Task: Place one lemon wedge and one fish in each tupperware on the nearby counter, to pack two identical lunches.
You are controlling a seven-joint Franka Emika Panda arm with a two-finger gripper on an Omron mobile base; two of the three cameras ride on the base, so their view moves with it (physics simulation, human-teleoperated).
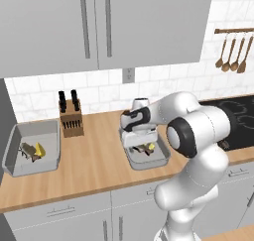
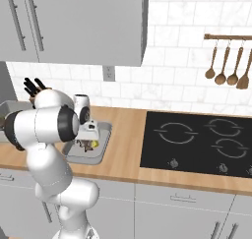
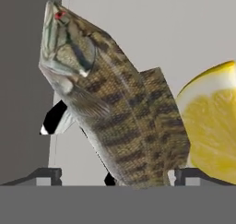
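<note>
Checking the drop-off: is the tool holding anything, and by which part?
Nothing is held: the tool is open, its tips apart either side of the fish in the tupperware.

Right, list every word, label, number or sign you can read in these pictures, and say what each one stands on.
No readable text stands on anything here.
The stovetop carries ring outlines and small knob marks, no letters or numbers.
The wall outlet, knife block, upper cabinets and both tupperware trays are unmarked.
The fish and lemon wedge bear no label.
</note>
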